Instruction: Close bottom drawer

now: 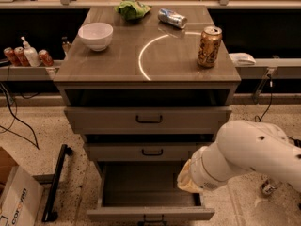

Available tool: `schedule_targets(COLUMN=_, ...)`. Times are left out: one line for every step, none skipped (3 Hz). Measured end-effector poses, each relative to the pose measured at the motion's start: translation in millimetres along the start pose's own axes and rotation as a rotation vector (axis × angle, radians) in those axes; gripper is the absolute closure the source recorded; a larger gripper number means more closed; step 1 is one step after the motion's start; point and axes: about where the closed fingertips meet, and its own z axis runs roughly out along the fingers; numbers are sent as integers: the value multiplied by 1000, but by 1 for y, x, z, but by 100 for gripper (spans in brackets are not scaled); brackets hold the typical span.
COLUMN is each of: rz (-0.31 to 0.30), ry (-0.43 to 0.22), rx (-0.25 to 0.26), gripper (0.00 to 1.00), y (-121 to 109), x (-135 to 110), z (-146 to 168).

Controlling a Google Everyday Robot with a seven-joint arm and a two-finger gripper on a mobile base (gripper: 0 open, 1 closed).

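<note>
The bottom drawer [150, 213] is the lowest of the grey-tan cabinet's three and is pulled far out. Its deep plain box [141, 185] looks empty, and its small black handle [151, 219] sits at the frame's bottom edge. My white arm [249, 154] reaches in from the right. Its tan end, where my gripper [187, 181] is, hangs over the drawer's right side wall near the front. The middle drawer [151, 151] and the top drawer [149, 119] are pushed in.
On the cabinet top stand a white bowl [95, 35], a green bag [133, 9], a lying silver can [172, 18] and an upright gold can [209, 46]. A cardboard box [16, 197] and a black bar [55, 182] lie on the floor at left.
</note>
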Motion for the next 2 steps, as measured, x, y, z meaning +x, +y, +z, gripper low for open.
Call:
schedule_targets(rz=18, ry=-33, rx=-39, gripper=100, y=2, x=18, z=58)
schedule_targets(rz=37, ry=-91, rx=-80, gripper=100, y=0, x=37, z=100)
